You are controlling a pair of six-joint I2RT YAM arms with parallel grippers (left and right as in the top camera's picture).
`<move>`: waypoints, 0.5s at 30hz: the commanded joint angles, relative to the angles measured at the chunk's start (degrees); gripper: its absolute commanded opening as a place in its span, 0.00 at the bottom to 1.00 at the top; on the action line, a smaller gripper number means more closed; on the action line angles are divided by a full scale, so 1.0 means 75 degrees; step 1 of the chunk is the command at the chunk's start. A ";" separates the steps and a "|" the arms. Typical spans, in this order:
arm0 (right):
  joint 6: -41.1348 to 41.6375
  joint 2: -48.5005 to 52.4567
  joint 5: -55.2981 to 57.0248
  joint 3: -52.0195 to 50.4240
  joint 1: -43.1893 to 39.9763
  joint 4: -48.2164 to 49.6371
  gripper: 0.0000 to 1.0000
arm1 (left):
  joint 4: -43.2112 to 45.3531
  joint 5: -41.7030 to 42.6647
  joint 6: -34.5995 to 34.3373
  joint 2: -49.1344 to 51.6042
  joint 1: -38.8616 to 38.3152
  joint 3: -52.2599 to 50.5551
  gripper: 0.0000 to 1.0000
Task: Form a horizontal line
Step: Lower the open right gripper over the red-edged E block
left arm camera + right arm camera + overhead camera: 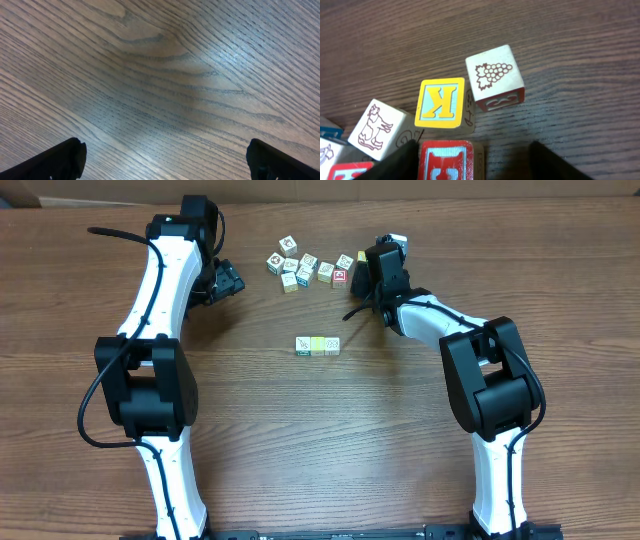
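We are looking at the horizontal line [318, 345], three small picture cubes touching edge to edge near the middle of the table [400, 430], while the loose cluster [310, 268] is lying toward the far edge. The right gripper [368, 278] is hovering over the right end of that cluster with its jaws spread. In the right wrist view its fingers [395, 165] are straddling a red-framed block [445, 159] without pinching it, one finger just beside the block and the other well apart. We are judging crowding to be the main risk. The yellow K block [440, 102] is sitting right against the red-framed one and the grape block [494, 75] is lying just beside it, so a descending or closing finger could be shoving neighbours, tipping the K block or catching two at once. An off-centre close could also be twisting the block, leaving it skewed when it is set down and knocking the row crooked. The left gripper [165, 162] is hanging with its fingers spread wide over bare wood toward the far left, holding nothing and posing no threat to the row. We are seeing no containers; every cube is resting directly on the table.
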 commanded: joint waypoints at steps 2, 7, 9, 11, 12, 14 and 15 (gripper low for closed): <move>0.0023 0.0119 0.0026 0.0003 0.0035 0.0035 0.72 | 0.0009 -0.0032 0.0064 0.0079 -0.0023 0.0140 1.00; 0.0023 0.0119 0.0026 0.0003 0.0035 -0.0020 0.68 | 0.0009 -0.0032 0.0064 0.0079 -0.0023 0.0140 1.00; 0.0023 0.0105 0.0026 0.0003 0.0035 -0.0108 0.61 | 0.0009 -0.0032 0.0064 0.0079 -0.0023 0.0140 1.00; 0.0026 0.0017 0.0023 0.0003 0.0035 -0.0207 0.56 | 0.0009 -0.0032 0.0064 0.0079 -0.0023 0.0140 1.00; 0.0023 -0.0047 0.0026 0.0003 0.0035 -0.0254 0.55 | 0.0009 -0.0032 0.0064 0.0079 -0.0023 0.0140 1.00; 0.0023 -0.0181 0.0026 0.0003 0.0035 -0.0297 0.56 | 0.0009 -0.0032 0.0064 0.0079 -0.0023 0.0140 1.00; 0.0023 -0.0242 0.0026 0.0003 0.0035 -0.0332 0.56 | 0.0009 -0.0035 0.0064 0.0079 -0.0023 0.0140 1.00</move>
